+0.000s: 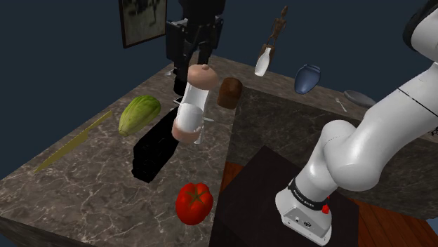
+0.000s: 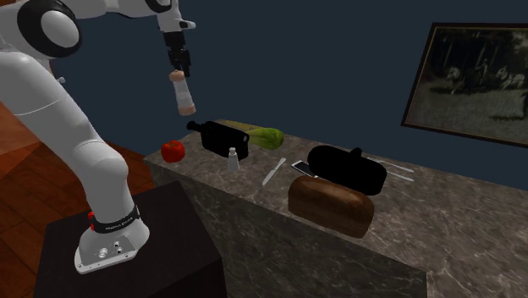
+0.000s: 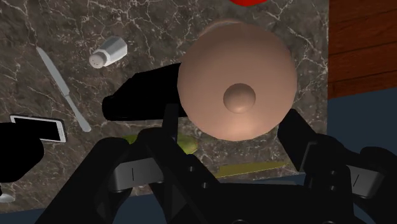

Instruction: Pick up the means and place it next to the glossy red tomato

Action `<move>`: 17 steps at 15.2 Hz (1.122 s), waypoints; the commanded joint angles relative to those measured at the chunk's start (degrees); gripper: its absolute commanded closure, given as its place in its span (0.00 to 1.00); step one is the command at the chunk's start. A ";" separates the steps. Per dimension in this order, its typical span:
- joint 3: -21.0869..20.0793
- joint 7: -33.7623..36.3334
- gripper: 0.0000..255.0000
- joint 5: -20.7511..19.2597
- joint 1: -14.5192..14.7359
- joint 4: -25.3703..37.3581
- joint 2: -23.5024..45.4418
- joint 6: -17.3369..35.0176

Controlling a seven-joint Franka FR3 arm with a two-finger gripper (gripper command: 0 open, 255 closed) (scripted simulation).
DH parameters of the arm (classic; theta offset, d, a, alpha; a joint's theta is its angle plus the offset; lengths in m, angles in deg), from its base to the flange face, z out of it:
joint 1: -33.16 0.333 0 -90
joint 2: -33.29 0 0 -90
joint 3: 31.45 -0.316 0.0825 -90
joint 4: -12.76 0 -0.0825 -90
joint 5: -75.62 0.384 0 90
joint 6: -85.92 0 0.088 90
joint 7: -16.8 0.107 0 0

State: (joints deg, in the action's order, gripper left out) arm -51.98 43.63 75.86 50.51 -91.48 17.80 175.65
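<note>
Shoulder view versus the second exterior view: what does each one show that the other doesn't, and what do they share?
Shoulder view's own: a jointed wooden figure and a blue thing against the wall. Second exterior view's own: a phone on the counter, with a shaker and a knife plainly seen near it. Shared: the gripper clasping a pink-and-white grinder above the counter, the tomato, the black bottle, the green vegetable, the brown loaf and the framed picture.
</note>
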 commanded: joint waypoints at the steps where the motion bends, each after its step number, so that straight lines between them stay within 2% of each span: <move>1: -1.90 2.96 1.00 0.42 1.03 1.13 0.16 -1.06; 7: -8.04 12.14 1.00 0.43 3.88 6.78 3.51 -3.87; 12: -14.24 21.56 1.00 -1.52 6.91 14.38 9.33 -6.80; 17: -13.81 21.13 1.00 -0.66 6.90 8.88 7.71 -2.63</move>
State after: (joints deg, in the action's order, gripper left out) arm -65.86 64.81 75.04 57.40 -81.51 25.82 172.16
